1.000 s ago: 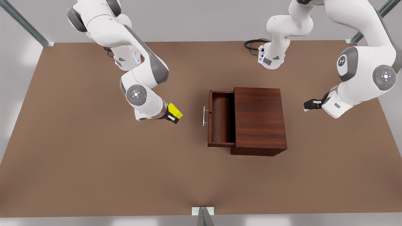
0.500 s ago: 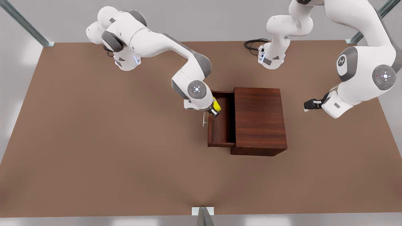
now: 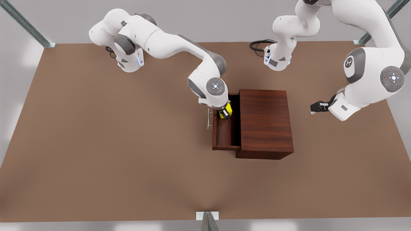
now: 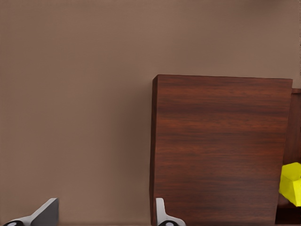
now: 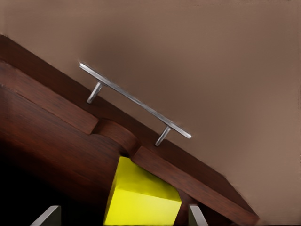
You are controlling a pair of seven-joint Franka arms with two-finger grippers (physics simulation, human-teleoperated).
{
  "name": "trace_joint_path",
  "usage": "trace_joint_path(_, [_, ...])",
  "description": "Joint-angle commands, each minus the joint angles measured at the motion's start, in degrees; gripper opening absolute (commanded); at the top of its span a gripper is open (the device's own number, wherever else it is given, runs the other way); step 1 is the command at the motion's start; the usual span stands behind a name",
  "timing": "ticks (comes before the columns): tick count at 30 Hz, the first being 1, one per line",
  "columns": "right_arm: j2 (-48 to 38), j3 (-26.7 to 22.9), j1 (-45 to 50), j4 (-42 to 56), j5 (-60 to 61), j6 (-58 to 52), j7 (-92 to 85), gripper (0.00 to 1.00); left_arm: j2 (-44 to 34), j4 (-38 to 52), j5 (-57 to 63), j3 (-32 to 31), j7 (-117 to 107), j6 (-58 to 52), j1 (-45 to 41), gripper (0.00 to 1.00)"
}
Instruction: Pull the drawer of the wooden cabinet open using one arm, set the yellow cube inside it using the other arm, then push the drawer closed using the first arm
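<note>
Here the right end effector [image 3: 225, 114], open and clear of the yellow cube [image 3: 226, 109], hangs above the drawer [image 3: 224, 134] by its front panel — released here, the cube is close to that panel; the left end effector [image 3: 314, 107], beyond the wooden cabinet [image 3: 265, 123], waits, seemingly open.

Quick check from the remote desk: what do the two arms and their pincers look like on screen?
Both arms are glossy white jointed links with grey joint covers and round grey caps carrying small lit dots. The right pincer and left pincer are black, with pale grey fingertips in the wrist views. A black cable coils beside one base.
</note>
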Motion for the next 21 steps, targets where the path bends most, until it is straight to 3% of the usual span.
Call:
trace_joint_path(1, [-4.41, 0.00, -4.31, 0.05, 0.00, -7.51, 9.23, 1.00, -0.03, 1.32, -0.20, -0.42, 0.08, -0.01, -0.99, 1.00])
trace_joint_path(3, [-8.90, 0.18, -16.69, 0.05, 0.09, -19.02, -5.78, 1.00, -0.29, 4.92, -0.55, -2.43, -0.27, -0.36, -3.71, 1.00])
trace_joint_path(5, [-11.36, 0.18, -30.85, -0.04, -1.66, -29.58, -32.94, 1.00, -0.11, 8.79, -0.12, -11.57, -12.82, -0.36, -4.59, 1.00])
trace_joint_path(7, [-13.91, 0.53, -41.13, -3.89, -5.53, -25.20, -61.50, 1.00, 4.01, 14.85, 6.56, -15.18, -38.57, -0.01, -16.89, 1.00])
trace_joint_path(9, [-23.57, -0.70, -44.92, -23.84, -6.23, -9.37, -86.55, 1.00, 16.13, 26.71, 11.75, -15.01, -64.06, 2.00, -28.41, 1.00])
trace_joint_path(10, [-28.40, -1.58, -44.83, -31.92, -7.11, -6.47, -94.12, 1.00, 20.27, 29.71, 12.45, -14.75, -75.31, 6.13, -31.40, 1.00])
trace_joint_path(11, [-34.47, -1.93, -44.83, -41.68, -7.29, -2.69, -96.07, 1.00, 22.56, 29.97, 12.54, -14.39, -89.02, 13.42, -33.86, 1.00])
trace_joint_path(12, [-37.02, -2.02, -45.01, -45.56, -7.29, -1.90, -99.57, 1.00, 24.84, 30.06, 13.77, -14.39, -94.49, 18.88, -35.18, 1.00])
trace_joint_path(21, [-33.95, -3.08, -44.75, -40.55, -10.19, -6.11, -99.14, 1.00, 38.29, 29.44, 21.59, -12.64, -99.85, 26.44, -39.40, 1.00])
